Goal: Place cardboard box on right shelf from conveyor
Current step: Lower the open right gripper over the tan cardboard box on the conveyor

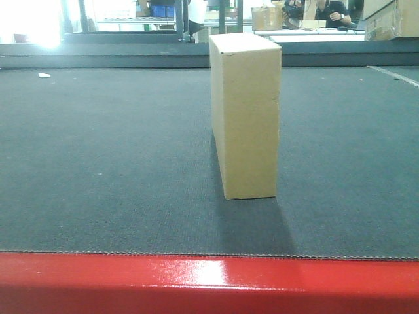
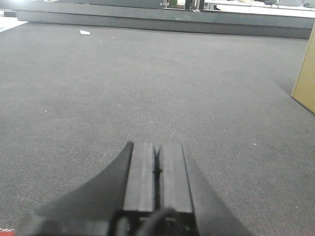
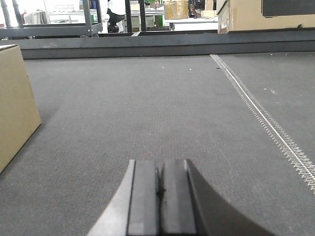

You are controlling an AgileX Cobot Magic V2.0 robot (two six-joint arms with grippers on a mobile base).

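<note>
Nearest, bottom centre of each wrist view: left tool and right tool, each with its jaws pressed together, holding nothing, low over the conveyor. Red front edge runs along the bottom of the front view. Cardboard box stands upright just right of centre, mid-belt, between the tools, touched by neither. Risk: tall and narrow, so an uneven push from one side would likely tip it. Nothing stands between tools and box. Farther: belt seam at right, white scrap upper left, people beyond. Right shelf not in view.
</note>
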